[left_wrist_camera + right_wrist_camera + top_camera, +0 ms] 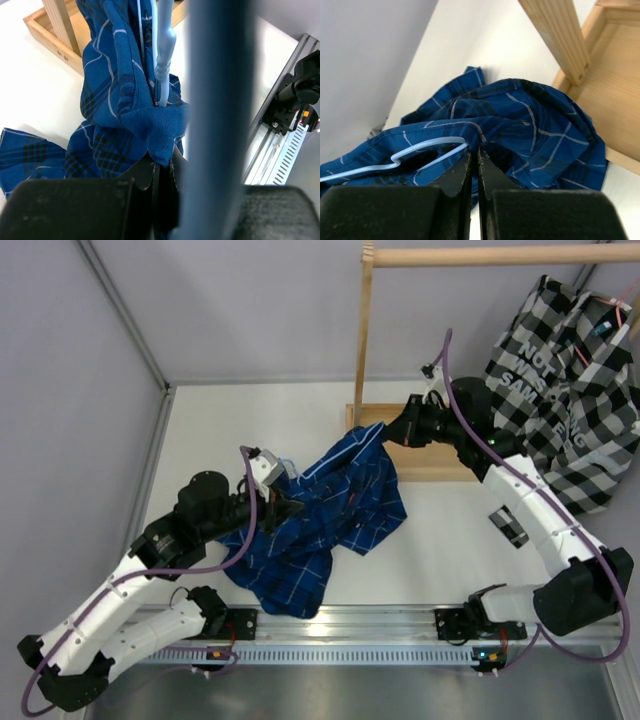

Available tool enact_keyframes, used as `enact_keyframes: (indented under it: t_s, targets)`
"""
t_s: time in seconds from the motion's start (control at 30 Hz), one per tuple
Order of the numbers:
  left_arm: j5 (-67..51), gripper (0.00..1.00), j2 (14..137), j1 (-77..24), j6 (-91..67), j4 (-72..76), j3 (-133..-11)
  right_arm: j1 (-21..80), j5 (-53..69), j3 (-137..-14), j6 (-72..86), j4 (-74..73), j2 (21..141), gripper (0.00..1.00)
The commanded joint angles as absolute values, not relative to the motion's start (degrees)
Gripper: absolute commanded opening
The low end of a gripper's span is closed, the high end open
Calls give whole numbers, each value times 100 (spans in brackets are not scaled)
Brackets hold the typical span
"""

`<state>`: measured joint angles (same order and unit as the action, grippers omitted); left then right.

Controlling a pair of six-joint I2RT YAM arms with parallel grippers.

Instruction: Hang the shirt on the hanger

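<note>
The dark blue checked shirt (330, 505) hangs stretched between my two grippers above the table, and its lower part lies bunched on the table. The pale-blue hanger (427, 146) sits inside the shirt. Its bar also shows in the left wrist view (163, 60), running up out of the fabric. My left gripper (288, 502) is shut on a fold of the shirt (160, 135). My right gripper (385, 428) is shut on the shirt's edge (530, 120), right where the hanger's end meets the jaws. Part of the hanger is hidden by cloth.
The wooden rack has its base tray (425, 462) just behind the right gripper, and its post (362, 340) and rod (500, 255) rise above. A black-and-white checked shirt (575, 390) hangs at the right. A metal rail (350, 625) runs along the near edge.
</note>
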<state>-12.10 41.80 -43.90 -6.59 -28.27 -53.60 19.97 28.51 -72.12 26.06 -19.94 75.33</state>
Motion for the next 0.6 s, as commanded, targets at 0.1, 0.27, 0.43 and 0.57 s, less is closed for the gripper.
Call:
enact_keyframes:
  t_s: [0.1, 0.27, 0.43, 0.57]
  targets:
    - [-1677, 0, 4517, -4412, -589, -3551, -5229, 1846, 1749, -7576, 1960, -1855, 7216, 0]
    - [-1952, 0, 4877, -4692, -580, -3577, -5282, 1881, 1328, -7901, 1557, -1995, 7444, 0]
    - [-1144, 0, 5256, -5009, -685, -3788, -5431, 2083, 1317, -7980, 1240, -1741, 7383, 0]
    - [-84, 0, 5282, -5019, -1211, -3771, -5703, 2319, 1872, -7491, 1563, -1425, 6981, 0]
